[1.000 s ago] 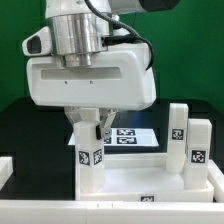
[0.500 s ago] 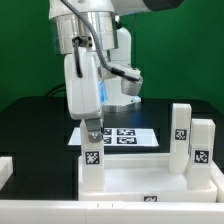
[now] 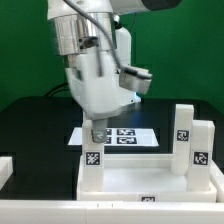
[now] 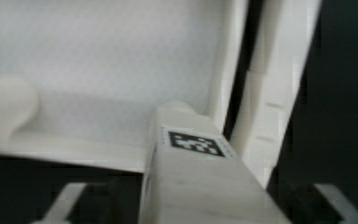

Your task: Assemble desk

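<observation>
Nearest you lies the tabletop (image 3: 140, 182), rim up so the legs can go in from above. One leg (image 3: 92, 163) stands at its corner on the exterior view's left; two more legs (image 3: 196, 148) stand at the right side. Directly above the left leg hangs the gripper (image 3: 97, 131), probably to turn or seat it. You cannot tell whether its fingers clasp the leg. Behind lies the marker board (image 3: 128, 136).

No readable text, only black-and-white square tags (image 3: 93, 157).
</observation>
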{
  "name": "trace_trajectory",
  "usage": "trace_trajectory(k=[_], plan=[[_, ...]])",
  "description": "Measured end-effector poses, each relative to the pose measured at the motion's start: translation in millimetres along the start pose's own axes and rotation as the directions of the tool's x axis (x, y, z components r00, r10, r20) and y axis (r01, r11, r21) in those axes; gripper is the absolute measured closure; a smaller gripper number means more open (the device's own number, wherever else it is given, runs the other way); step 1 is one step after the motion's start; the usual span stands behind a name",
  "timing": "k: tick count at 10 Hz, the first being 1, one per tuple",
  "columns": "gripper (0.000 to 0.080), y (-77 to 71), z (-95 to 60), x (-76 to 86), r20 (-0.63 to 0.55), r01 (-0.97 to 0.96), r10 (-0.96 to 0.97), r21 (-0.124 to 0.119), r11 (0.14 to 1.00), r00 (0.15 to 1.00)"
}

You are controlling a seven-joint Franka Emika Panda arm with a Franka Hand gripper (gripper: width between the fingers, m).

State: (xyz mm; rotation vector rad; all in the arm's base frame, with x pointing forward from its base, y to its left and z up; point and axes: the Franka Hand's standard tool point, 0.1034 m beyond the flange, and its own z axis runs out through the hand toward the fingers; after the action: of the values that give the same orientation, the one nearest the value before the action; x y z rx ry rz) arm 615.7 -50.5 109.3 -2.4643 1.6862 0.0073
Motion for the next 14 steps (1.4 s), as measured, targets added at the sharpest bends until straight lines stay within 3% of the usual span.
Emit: trace_trajectory(k=[1, 2, 5, 7, 8, 11, 12, 13, 14], plan=[[0.0224, -1.2, -0.2, -6.3, 0.016, 0.150, -0.150, -0.025, 0.988, 0.989], [0.0173, -1.5, -0.1, -6.0, 0.016, 0.227, -0.226, -0.023, 0.974, 0.974], [0.0154, -0.6, -0.2, -4.5, 0.019, 0.415, -0.414, -0.020, 0.910, 0.910], [0.0150, -5.2, -3.1, 3.5, -0.017, 0.787, -0.789, -0.063, 0.614, 0.614], [0.0150, -6.0, -3.6, 8.7, -0.045, 0.861, -0.864, -0.071, 0.504, 0.502], [0.0179, -0.3, -2.2, 12.2, -0.069, 0.835, -0.838, -0.078, 0.545, 0.541], [0.0358, -0.2, -1.9, 12.2, -0.071, 0.819, -0.822, -0.075, 0.569, 0.565], [0.0358, -0.7, -2.0, 11.8, -0.081, 0.742, -0.745, -0.066, 0.667, 0.662], [0.0516, -2.1, -3.1, 12.3, -0.096, 0.660, -0.662, -0.058, 0.749, 0.743]])
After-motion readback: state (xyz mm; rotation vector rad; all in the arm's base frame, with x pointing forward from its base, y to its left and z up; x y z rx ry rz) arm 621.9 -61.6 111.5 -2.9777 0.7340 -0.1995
